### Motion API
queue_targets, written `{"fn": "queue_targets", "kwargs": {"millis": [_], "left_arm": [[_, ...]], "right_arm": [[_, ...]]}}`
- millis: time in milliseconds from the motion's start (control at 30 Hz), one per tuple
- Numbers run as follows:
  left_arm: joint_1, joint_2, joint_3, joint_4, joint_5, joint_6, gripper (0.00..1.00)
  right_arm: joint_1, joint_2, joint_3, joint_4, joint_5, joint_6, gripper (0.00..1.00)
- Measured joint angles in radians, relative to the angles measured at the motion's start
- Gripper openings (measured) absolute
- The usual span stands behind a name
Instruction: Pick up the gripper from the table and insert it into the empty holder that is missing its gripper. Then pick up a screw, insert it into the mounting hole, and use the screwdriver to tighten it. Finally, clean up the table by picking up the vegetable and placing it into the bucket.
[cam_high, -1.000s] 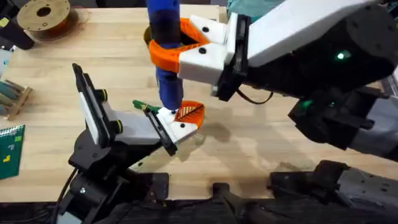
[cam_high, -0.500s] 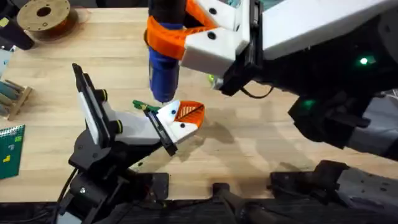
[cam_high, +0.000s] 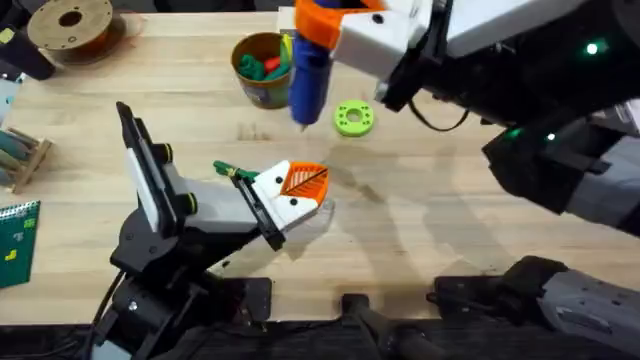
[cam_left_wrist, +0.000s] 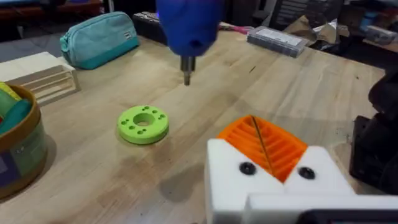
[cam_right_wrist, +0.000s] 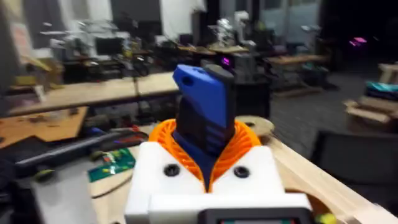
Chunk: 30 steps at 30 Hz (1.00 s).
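Orange ribbed gripper (cam_high: 305, 181) is seated in the white holder (cam_high: 280, 199) at the tip of the left gripper (cam_high: 292, 195), so overhead the insert step looks done. Left jaws are shut pad to pad with nothing between them. Right gripper (cam_high: 335, 25) is up near the top of the view, clenched on the blue screwdriver (cam_high: 308, 80), bit pointing down, hanging clear above the table and well apart from the holder. Bucket (cam_high: 262, 69) sits at the far side with coloured toys in it. A dark-green vegetable (cam_high: 228, 172) lies on the table, touching the far side of the holder, so cleanup is not done. Green ring disc (cam_high: 353, 118) lies just beside the screwdriver's tip.

Left wrist: two dark round spots on the white blocks, one being the mounting hole (cam_left_wrist: 247, 168). Can't tell if a screw head sits in it or it's bare. Screwdriver's bit hangs in the air beyond the disc, not engaged with anything. Bucket's rim shows at the edge.

Right wrist: screwdriver body clamped between the orange pads (cam_right_wrist: 245, 140), held firm and upright.

My read: insert done, screw step either finished or paused with the driver off the hole, vegetable into bucket left.
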Motion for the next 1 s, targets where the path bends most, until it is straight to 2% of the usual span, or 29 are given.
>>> {"fn": "queue_targets", "kwargs": {"millis": [133,333,500,667,833,1000], "left_arm": [[0.000,0.000,0.000,0.000,0.000,0.000,0.010],[0.000,0.000,0.000,0.000,0.000,0.000,0.010],[0.000,0.000,0.000,0.000,0.000,0.000,0.010],[0.000,0.000,0.000,0.000,0.000,0.000,0.010],[0.000,0.000,0.000,0.000,0.000,0.000,0.010],[0.000,0.000,0.000,0.000,0.000,0.000,0.010]], "right_arm": [[-0.054,0.002,0.000,-0.005,-0.011,0.008,0.031],[-0.066,0.002,0.000,-0.048,-0.061,-0.028,0.031],[-0.086,0.001,0.000,0.051,-0.087,0.041,0.031],[-0.020,0.002,0.000,0.047,-0.108,0.136,0.031],[0.073,0.002,0.000,0.007,-0.111,0.116,0.031],[0.093,0.002,0.000,0.005,-0.100,0.111,0.031]]}}
